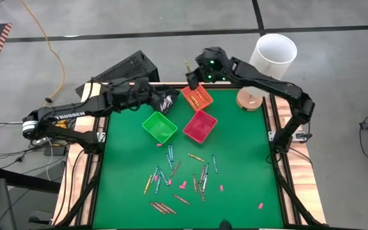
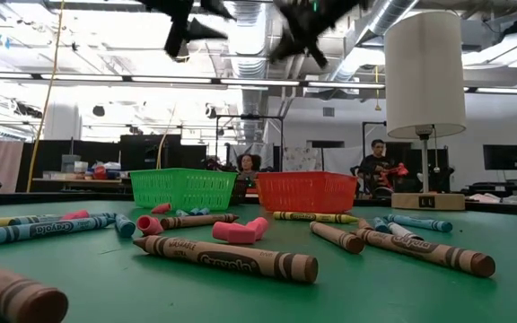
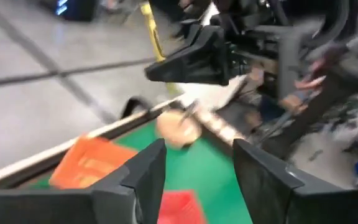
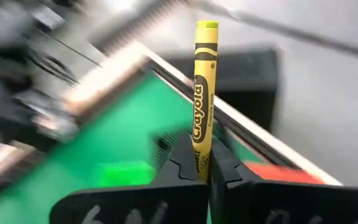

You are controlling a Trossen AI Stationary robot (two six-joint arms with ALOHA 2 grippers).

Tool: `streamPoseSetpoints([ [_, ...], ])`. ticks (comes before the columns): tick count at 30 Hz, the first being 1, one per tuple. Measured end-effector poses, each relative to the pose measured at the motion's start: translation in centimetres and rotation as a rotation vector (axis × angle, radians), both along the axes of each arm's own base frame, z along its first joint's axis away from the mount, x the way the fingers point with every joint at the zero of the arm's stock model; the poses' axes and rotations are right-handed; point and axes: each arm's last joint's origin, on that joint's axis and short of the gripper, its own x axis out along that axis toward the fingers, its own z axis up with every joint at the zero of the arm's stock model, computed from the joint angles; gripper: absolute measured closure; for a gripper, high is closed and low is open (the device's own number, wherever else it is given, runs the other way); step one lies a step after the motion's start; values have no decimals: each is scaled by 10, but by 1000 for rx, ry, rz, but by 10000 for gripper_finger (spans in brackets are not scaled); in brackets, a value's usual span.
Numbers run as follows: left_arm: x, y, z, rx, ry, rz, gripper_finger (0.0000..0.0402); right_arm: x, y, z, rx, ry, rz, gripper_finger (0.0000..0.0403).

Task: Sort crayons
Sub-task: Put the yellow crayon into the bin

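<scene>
From above, crayons point(image 1: 171, 167) litter the green table point(image 1: 248, 160) near four bins point(image 1: 200, 125), low down, people sit in the room beyond, the left gripper point(image 3: 194, 168) stands apart and empty, and the right gripper point(image 4: 204, 165) pinches a yellow crayon point(image 4: 202, 93).

Bright overhead room light, soft shadows; both wrist views streak with motion blur, low view's foreground soft.

Open green mat point(image 1: 241, 153) lies clear along the right side of the high view. Scattered crayons point(image 1: 177, 176) crowd the lower centre. Four bins, green point(image 1: 159, 127), red point(image 1: 200, 125), orange and black, block the upper centre, beneath both arms.
</scene>
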Motion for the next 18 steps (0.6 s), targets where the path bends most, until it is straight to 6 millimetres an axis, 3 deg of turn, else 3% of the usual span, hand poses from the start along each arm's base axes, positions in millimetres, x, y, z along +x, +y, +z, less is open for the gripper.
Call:
streamPoseSetpoints([
  [5,-1,-1,-13,-60,114,6,224,7,-24,-44,95,215,-41,402],
  [10,-4,-1,-21,-126,176,12,223,23,-39,-101,202,430,-31,401],
  [18,-6,-7,-31,-186,274,-13,223,39,-49,-150,264,557,-15,395],
])
